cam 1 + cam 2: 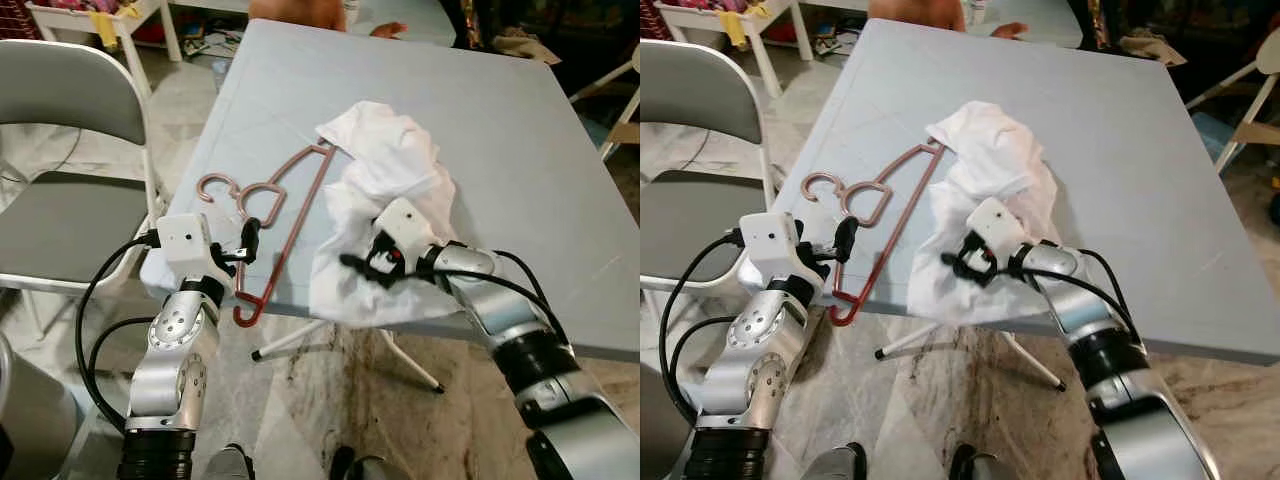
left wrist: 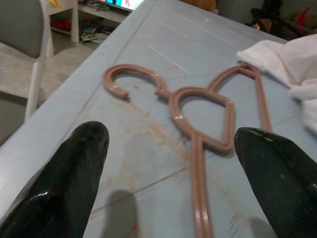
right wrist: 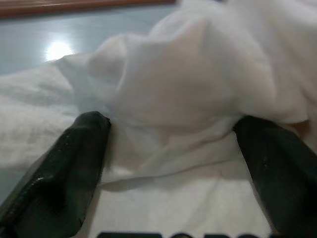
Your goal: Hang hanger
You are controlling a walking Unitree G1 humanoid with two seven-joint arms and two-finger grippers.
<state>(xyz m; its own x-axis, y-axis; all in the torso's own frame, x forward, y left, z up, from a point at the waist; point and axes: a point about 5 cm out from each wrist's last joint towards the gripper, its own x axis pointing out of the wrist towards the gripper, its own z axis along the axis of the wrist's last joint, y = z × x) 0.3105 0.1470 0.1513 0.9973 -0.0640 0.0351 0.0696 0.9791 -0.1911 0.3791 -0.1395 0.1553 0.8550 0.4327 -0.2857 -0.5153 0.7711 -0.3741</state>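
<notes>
since the hanger (image 1: 285,215) lies flat on the table (image 1: 520,150), its far end at the edge of the white shirt (image 1: 390,200), the left gripper (image 2: 171,163) spreads its 2 fingers before it, and the right gripper (image 3: 171,148) is splayed over cloth, grasping nothing.

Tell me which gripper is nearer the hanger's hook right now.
Left. The left gripper sits open at the table's near edge, just short of the pink hanger and its hook. The right gripper rests open on the white cloth, farther off.
</notes>
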